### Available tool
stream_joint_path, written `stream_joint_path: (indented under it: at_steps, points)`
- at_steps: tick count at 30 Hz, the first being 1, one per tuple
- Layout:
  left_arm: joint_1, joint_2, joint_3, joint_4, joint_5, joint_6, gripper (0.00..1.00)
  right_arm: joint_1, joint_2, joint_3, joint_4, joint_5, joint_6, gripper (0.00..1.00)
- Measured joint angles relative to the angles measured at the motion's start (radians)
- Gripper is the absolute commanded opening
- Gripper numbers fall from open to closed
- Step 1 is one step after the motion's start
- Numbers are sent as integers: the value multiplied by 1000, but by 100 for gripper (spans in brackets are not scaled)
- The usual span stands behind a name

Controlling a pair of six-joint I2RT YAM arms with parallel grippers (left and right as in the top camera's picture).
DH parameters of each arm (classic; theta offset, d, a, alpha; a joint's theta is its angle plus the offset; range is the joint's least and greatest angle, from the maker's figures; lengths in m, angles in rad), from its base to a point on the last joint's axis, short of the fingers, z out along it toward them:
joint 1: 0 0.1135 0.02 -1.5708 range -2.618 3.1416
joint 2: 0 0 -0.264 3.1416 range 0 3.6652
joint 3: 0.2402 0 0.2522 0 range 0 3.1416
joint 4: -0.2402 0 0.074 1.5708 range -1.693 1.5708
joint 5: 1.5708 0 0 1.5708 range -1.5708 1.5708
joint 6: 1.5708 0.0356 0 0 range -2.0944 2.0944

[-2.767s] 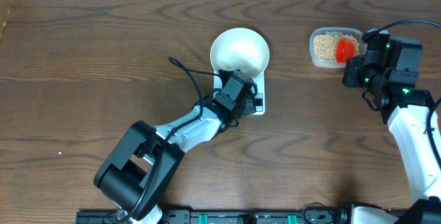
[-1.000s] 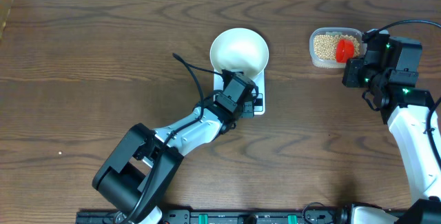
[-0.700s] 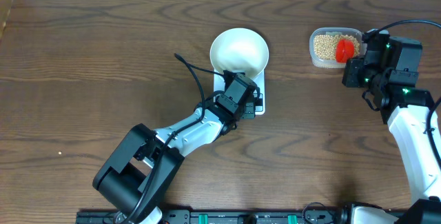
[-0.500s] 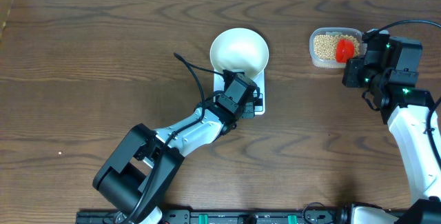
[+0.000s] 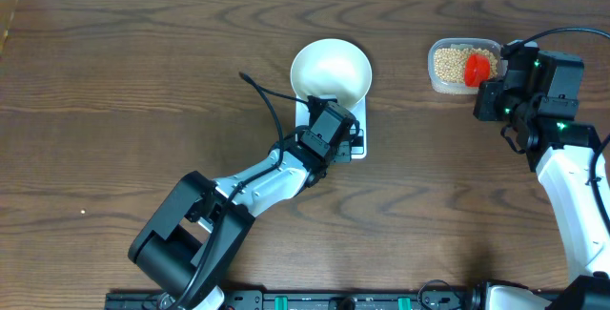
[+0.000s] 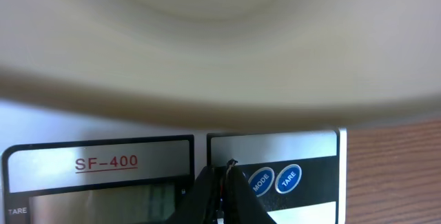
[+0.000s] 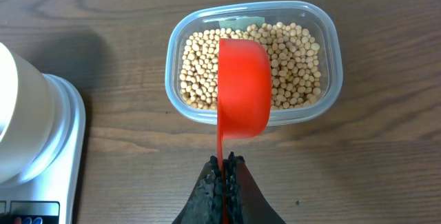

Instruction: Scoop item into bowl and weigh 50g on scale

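Observation:
The white bowl (image 5: 331, 70) sits empty on the white scale (image 5: 362, 119). My left gripper (image 5: 345, 140) is shut, its tips (image 6: 226, 167) down on the scale's front panel (image 6: 275, 145), just left of the MODE button (image 6: 260, 180) and right of the display (image 6: 96, 196). The bowl (image 6: 220, 52) fills the top of the left wrist view. My right gripper (image 7: 226, 160) is shut on the handle of a red scoop (image 7: 243, 89). The scoop hangs over the tan beans (image 7: 293, 65) in a clear tub (image 7: 331, 93). The tub (image 5: 448, 83) lies at the table's right rear.
A TARE button (image 6: 289, 178) sits right of MODE. The scale's edge (image 7: 65, 148) and the bowl (image 7: 17, 114) show at the left of the right wrist view. A black cable (image 5: 267, 110) loops from the left arm beside the bowl. The table's rear edge runs just behind the tub.
The left gripper has edged slightly forward over the scale's front since the oldest frame and has held still in the last second. The right arm and scoop have not moved.

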Motion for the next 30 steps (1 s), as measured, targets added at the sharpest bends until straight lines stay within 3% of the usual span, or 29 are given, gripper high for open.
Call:
stream_joint_path:
  at_steps: [30]
  points:
    - [-21,0,0,4,-30,0,7,0,0,0,0,0,0,1]
